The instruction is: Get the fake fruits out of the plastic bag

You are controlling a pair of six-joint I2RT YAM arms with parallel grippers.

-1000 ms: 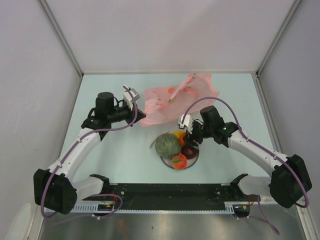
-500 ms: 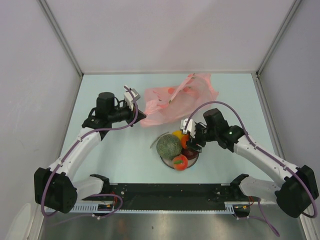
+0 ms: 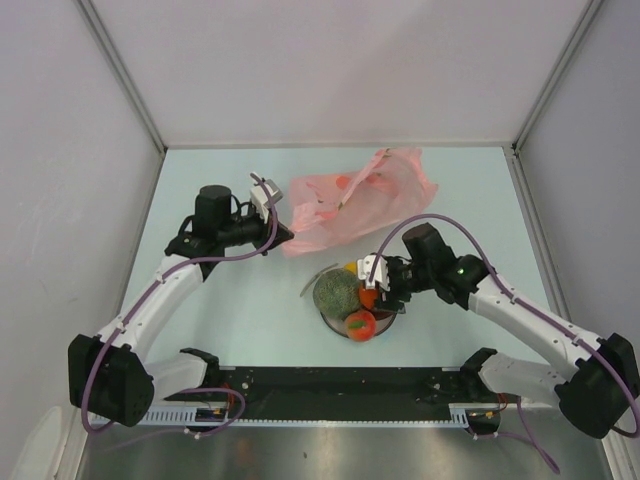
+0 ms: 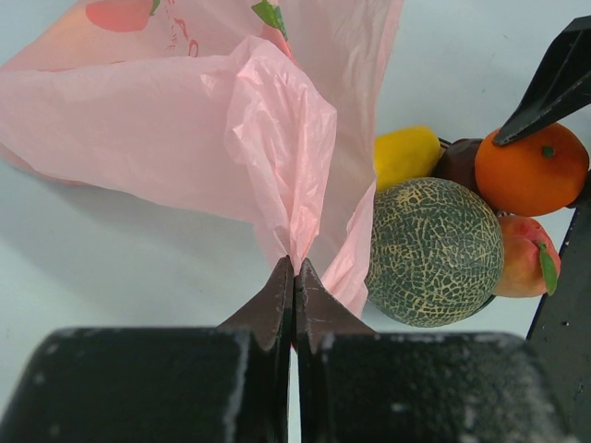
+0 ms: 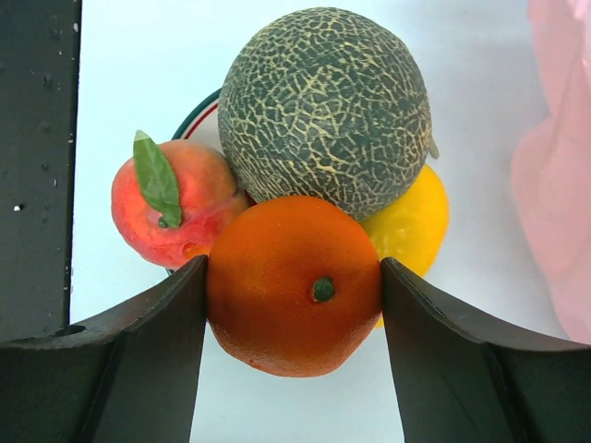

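The left gripper (image 4: 294, 277) is clenched on a fold of the bag (image 4: 166, 120), probably steadying it toward the far edge, while the right gripper (image 5: 294, 268) grasps the orange (image 5: 277, 314) over the plate (image 5: 199, 115) by the near edge, apparently to set it beside the melon (image 5: 325, 106).

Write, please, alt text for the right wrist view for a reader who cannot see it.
The right pincer clasps an orange ball between its two black fingers. Behind it a netted green melon, a red peach-like fruit with a leaf and a yellow fruit crowd a plate; the pink plastic bag shows at the right edge.
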